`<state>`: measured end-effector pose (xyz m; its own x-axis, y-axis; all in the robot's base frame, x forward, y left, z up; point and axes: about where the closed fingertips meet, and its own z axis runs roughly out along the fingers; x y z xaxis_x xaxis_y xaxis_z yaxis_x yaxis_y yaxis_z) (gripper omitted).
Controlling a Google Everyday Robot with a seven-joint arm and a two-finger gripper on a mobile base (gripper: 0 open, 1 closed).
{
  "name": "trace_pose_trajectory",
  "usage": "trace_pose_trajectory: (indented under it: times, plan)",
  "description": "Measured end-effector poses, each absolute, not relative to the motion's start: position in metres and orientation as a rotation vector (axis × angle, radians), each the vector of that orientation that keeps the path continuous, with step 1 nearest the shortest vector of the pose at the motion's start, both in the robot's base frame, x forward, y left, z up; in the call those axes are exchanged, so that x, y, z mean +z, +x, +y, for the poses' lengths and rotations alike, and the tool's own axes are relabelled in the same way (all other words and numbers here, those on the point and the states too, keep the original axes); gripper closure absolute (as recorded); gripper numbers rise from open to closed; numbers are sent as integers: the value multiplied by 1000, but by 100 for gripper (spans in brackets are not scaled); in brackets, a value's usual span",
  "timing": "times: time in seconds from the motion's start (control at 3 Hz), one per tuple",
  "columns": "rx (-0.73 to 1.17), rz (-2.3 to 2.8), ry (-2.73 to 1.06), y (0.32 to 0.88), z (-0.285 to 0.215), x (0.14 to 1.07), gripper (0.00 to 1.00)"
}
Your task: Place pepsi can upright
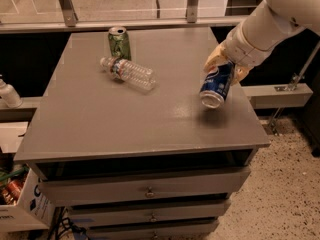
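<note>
The blue pepsi can [216, 85] with its round logo hangs tilted over the right side of the grey cabinet top [100, 124], silver end down and towards me, lifted off the surface. My gripper [226, 67] is shut on the can's upper part, its yellowish fingers [213, 60] on either side. The white arm reaches in from the upper right.
A green can [119, 43] stands upright at the back of the top. A clear plastic bottle [128, 73] lies on its side just in front of it. Drawers [147, 186] sit below the top. A box [22, 204] stands on the floor at left.
</note>
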<state>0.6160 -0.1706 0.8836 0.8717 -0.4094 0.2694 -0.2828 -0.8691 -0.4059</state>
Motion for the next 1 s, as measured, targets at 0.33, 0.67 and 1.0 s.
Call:
trace_pose_trajectory:
  times: [0.33, 0.67, 1.0]
  plan:
    - [-494, 515, -2688, 616, -170, 883, 100]
    - [-537, 497, -2589, 616, -168, 890, 100]
    - [-609, 448, -2439, 620, -162, 903, 100]
